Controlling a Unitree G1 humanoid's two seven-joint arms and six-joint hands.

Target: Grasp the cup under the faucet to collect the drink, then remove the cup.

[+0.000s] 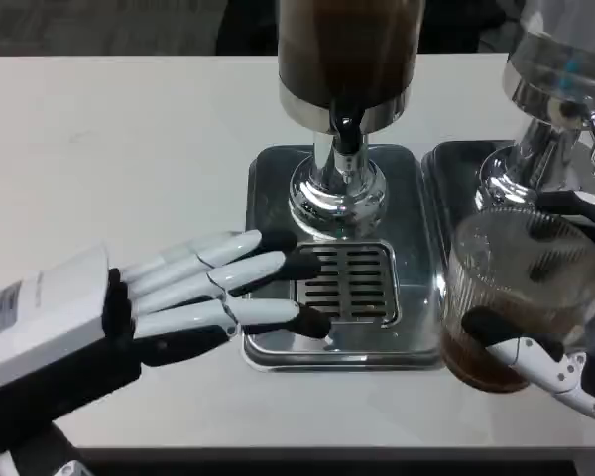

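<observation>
So the right hand [545, 362] was wrapped around a clear plastic cup [516, 297] down at about 4 o'clock in the frame, fingers curled round the base and up the far side. The cup had a shallow layer of brown drink [476, 359] in the bottom and was held off the drip tray's [416, 248] right edge, so not under the faucet [347, 134] anymore, which was up at 12 o'clock. Looks to me like the fill was done and the cup was already pulled clear, so the task was pretty much finished except maybe setting it down somewhere.

The left hand [213, 288] at 8 o'clock held nothing, fingers stretched out flat with the tips resting over the tray's slotted grate [349, 283].

The cup was lifted off the table. The drink dispenser [347, 59] was cut off at the top, and a second dispenser [555, 99] at 2 o'clock ran out of frame.
</observation>
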